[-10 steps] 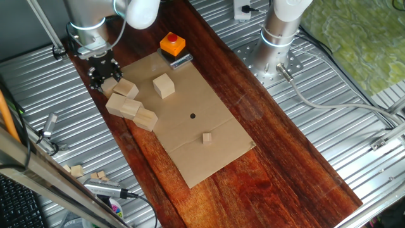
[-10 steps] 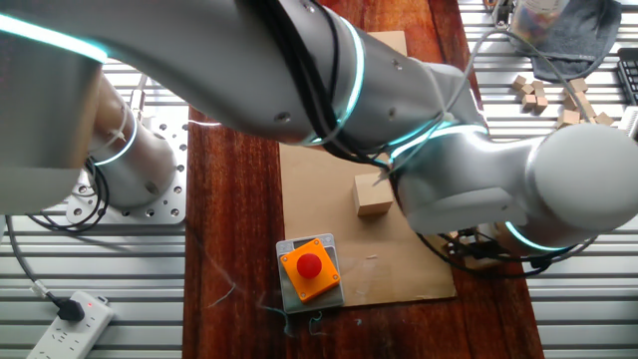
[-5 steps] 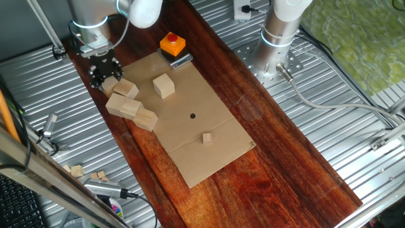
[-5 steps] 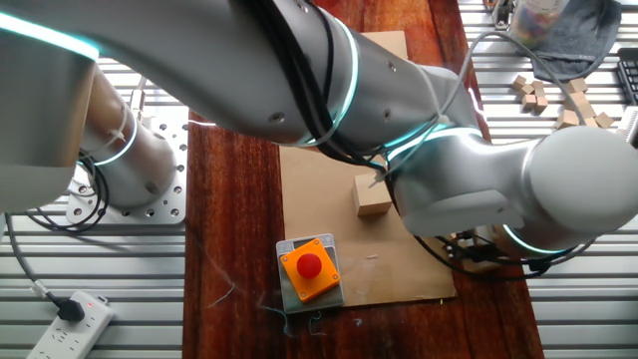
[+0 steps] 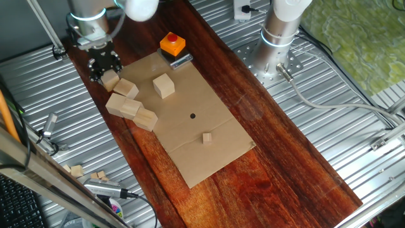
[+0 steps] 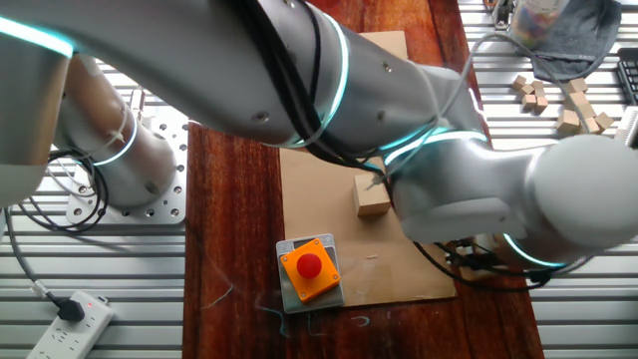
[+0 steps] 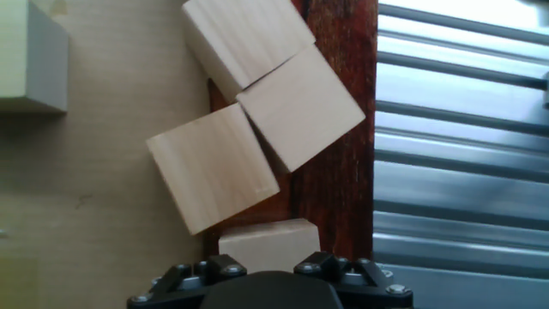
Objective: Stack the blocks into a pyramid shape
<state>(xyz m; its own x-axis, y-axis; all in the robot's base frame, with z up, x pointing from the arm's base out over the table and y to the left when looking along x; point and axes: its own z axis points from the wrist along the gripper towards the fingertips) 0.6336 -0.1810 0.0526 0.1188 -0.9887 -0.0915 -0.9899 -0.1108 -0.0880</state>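
Several pale wooden blocks lie at the left edge of the cardboard sheet (image 5: 190, 126). They cluster together, and the hand view shows the same cluster (image 7: 212, 166). A single block (image 5: 164, 85) stands apart near the sheet's middle, seen also as a block (image 6: 374, 195) from the other side. My gripper (image 5: 107, 76) hangs over the cluster's far end, shut on one block (image 7: 265, 239) that sits between its fingers. In the other fixed view the arm hides the gripper.
An orange block with a red button (image 5: 172, 44) stands at the sheet's far end. A tiny wooden cube (image 5: 207, 137) and a black dot (image 5: 192, 116) lie nearer the front. Ribbed metal plates flank the dark wooden board (image 5: 272, 158). A second arm's base (image 5: 278, 38) stands at the right.
My gripper has lifted a little and drifted away from the cluster, carrying the held block with it. The other blocks have not moved.
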